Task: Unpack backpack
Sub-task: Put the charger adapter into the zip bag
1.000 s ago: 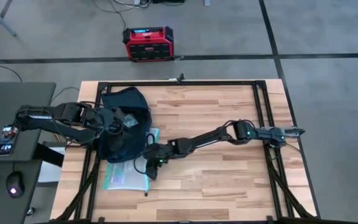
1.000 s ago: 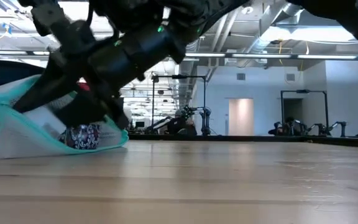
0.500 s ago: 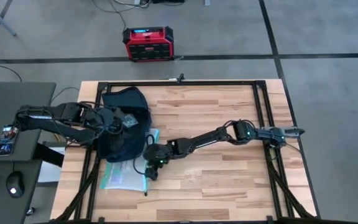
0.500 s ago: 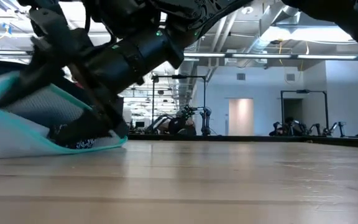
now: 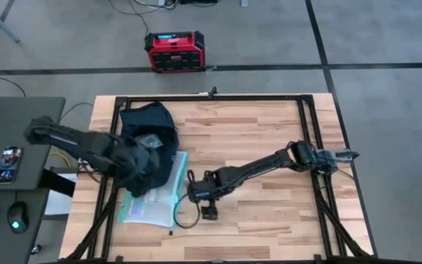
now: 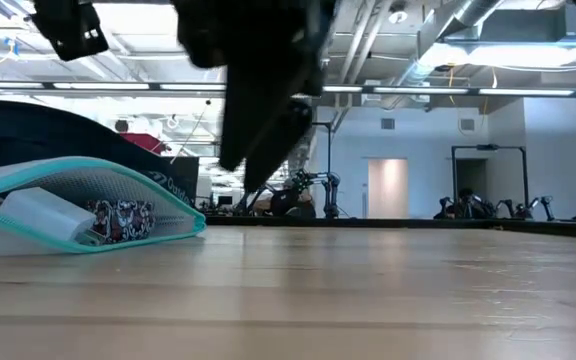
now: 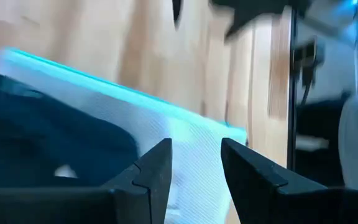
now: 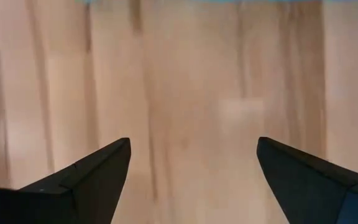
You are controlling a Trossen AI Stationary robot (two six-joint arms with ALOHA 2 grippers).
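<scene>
1 backpack (image 5: 146, 130) at the upper left of the high view, slumped on the table (image 5: 262, 139) near its left edge, mouth open upward, probably so the contents can be lifted out that way. 1 teal-edged mesh pouch (image 5: 152, 205) lying flat just below the backpack in that view, its upper end tucked under the fabric; judged already pulled mostly clear. In the low view, the same pouch at the left edge, with 1 white block and 1 patterned item inside.

2 arms. Left gripper (image 7: 194, 171) over the lower edge of the backpack at centre left of the high view, fingers a narrow gap apart and holding nothing visible, pouch and dark fabric directly ahead; likely placed to lift or pin the bag. Right gripper (image 8: 191, 168) at the centre of the high view, just right of the pouch, fingers spread wide over bare wood, empty; apparently clear of the pouch.

1 red-black box (image 5: 175, 51) on the floor at top centre, off the table.
</scene>
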